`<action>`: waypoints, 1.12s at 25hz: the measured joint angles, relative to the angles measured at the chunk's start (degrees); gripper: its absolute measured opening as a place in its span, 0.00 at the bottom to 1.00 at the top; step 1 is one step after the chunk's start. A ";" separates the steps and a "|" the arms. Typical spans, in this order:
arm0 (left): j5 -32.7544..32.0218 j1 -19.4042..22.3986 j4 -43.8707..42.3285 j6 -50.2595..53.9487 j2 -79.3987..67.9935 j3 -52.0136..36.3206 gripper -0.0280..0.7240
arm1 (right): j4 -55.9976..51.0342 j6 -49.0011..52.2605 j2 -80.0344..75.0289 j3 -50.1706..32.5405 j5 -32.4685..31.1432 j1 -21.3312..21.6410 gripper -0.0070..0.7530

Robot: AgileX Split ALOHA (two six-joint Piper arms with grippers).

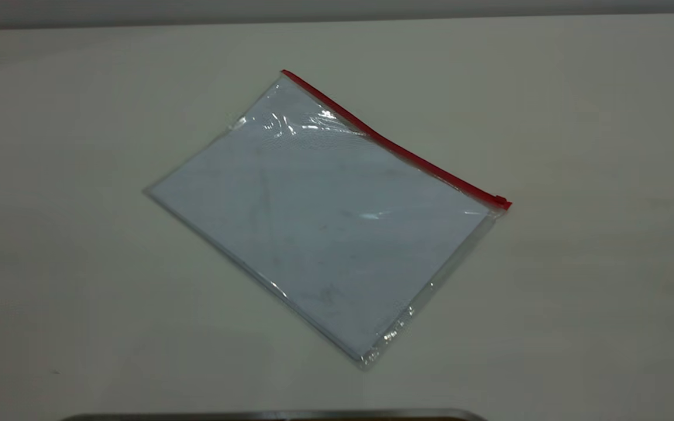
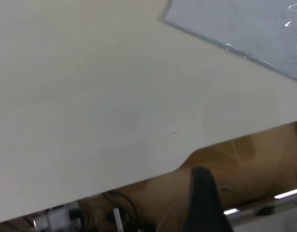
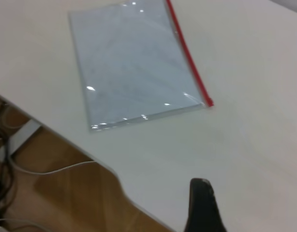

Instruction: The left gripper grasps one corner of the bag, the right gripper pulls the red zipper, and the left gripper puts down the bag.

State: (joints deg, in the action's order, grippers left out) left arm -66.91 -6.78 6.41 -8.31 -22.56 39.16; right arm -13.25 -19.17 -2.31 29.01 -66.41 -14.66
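1. The bag (image 1: 319, 222) lies flat on the worktop (image 1: 577, 304), the only thing on it, with bare surface on every side.
2. The red zipper (image 1: 395, 146) runs along the far edge, nothing beside it.
3. Both tools sit off the worktop's edge, well apart from the bag: left tool (image 2: 206, 203), right tool (image 3: 202, 205).

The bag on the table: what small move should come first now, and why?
Probably the left hand should move toward the bag's far red-strip corner. The bag lies flat on the table, untouched, and the slider sits at the opposite end, nearer the right hand. Both hands are still off the bag.
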 joint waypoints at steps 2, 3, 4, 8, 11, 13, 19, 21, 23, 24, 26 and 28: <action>0.00 0.00 0.00 -0.39 3.01 -1.69 0.79 | 1.22 0.00 0.98 -0.85 0.14 0.00 0.71; 0.00 0.00 0.00 -0.53 4.07 -2.38 0.79 | 1.82 0.00 1.24 -0.96 0.14 0.00 0.71; 0.00 0.00 0.00 -0.61 5.18 -3.17 0.79 | 2.35 0.00 1.37 -0.96 0.14 0.00 0.71; 0.23 0.00 0.00 -0.61 7.97 -5.51 0.79 | 2.57 0.00 1.43 -1.13 0.14 0.00 0.71; 0.35 0.00 0.06 -0.61 9.18 -7.90 0.79 | 2.35 0.00 1.43 -1.17 0.14 0.00 0.71; 0.77 0.00 0.13 -0.72 9.32 -9.52 0.79 | 2.29 0.00 1.43 -1.19 0.14 0.00 0.71; 1.75 0.00 0.13 -0.72 9.32 -11.13 0.79 | 2.18 0.00 1.43 -1.19 0.19 0.00 0.71; 1.75 0.00 0.13 -0.79 9.32 -11.20 0.79 | 2.18 0.00 1.43 -1.19 0.19 0.00 0.70; 1.81 0.00 0.13 -0.79 9.32 -11.20 0.79 | 2.13 0.00 1.43 -1.19 0.19 0.00 0.69; 1.81 0.00 0.13 -0.79 9.36 -11.20 0.79 | 2.13 0.00 1.43 -1.19 0.19 0.00 0.68; 1.81 0.00 0.13 -0.79 9.36 -11.20 0.79 | 2.13 0.00 1.43 -1.19 0.20 0.00 0.67; 1.81 0.00 0.13 -0.79 9.36 -11.20 0.79 | 2.13 0.00 1.43 -1.19 0.25 0.00 0.65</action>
State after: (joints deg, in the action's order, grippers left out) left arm -65.10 -6.78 6.53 -9.10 -13.20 27.96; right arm -11.12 -19.17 -0.88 27.82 -66.16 -14.66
